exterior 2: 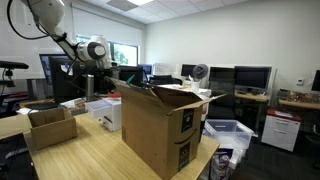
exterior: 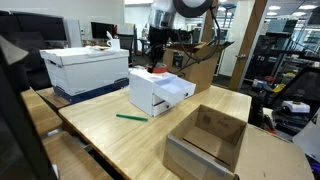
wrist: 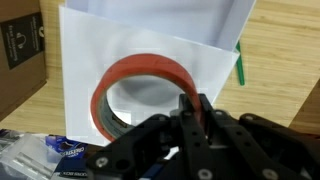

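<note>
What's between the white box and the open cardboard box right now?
Nothing: in an exterior view only bare wooden table separates the white box and open cardboard box. The green marker lies off to the side.

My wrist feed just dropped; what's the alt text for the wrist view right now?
The hand is closed on the right-hand wall of a red roll of tape held just above a white box. A green pen lies on the wooden table to the right, and a cardboard box stands at the left edge.
</note>
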You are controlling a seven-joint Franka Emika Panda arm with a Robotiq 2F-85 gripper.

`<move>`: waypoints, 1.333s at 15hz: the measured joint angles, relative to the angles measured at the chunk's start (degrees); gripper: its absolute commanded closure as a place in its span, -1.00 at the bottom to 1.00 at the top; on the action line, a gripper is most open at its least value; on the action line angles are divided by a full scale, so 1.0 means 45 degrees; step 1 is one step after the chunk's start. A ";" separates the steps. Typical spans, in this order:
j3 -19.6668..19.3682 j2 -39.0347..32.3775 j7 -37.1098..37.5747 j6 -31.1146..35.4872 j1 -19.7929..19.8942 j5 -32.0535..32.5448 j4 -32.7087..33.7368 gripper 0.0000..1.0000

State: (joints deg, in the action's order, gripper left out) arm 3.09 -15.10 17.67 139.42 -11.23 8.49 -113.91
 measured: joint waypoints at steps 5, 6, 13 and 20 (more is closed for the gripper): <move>0.0023 0.0811 0.0492 -0.0046 -0.0085 0.0117 -0.1047 0.88; 0.0030 0.0979 0.0587 -0.0047 -0.0084 0.0117 -0.1303 0.88; 0.0173 0.1833 0.0936 -0.0045 -0.0071 -0.0005 -0.2813 0.88; 0.0316 0.2293 0.0936 -0.0028 -0.0053 -0.0485 -0.3443 0.88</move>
State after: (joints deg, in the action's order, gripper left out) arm 4.51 -4.78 21.89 139.29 -11.47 6.30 -129.40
